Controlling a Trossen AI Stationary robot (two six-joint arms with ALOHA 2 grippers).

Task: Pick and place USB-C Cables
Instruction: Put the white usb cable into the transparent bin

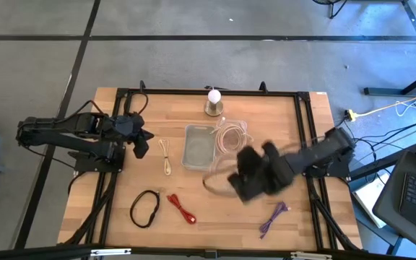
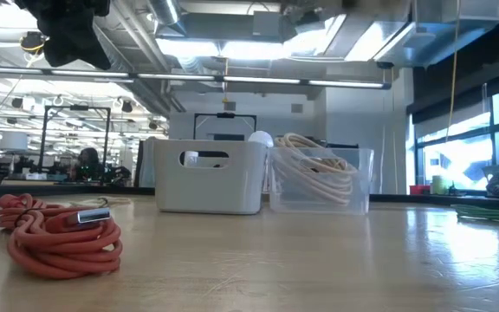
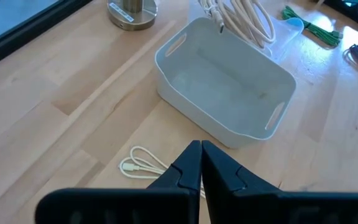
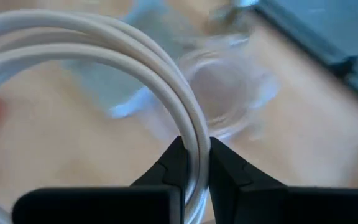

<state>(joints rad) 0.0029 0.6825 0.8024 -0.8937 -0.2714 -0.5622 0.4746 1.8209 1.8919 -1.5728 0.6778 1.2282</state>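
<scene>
right wrist view shows a white cable coil (image 4: 135,56) arching up from the right end effector (image 4: 194,165), whose fingers are clenched on its strands. in the high view that end effector (image 1: 248,180) sits beside the white bin (image 1: 198,146) and the clear bin (image 1: 231,137), which holds one cream coil. five more bundles lie loose on the wooden surface (image 1: 121,188): cream (image 1: 166,155), black (image 1: 145,208), red (image 1: 182,208), purple (image 1: 273,218), green, all well apart. left end effector (image 3: 201,163) hovers clenched, holding nothing.
</scene>
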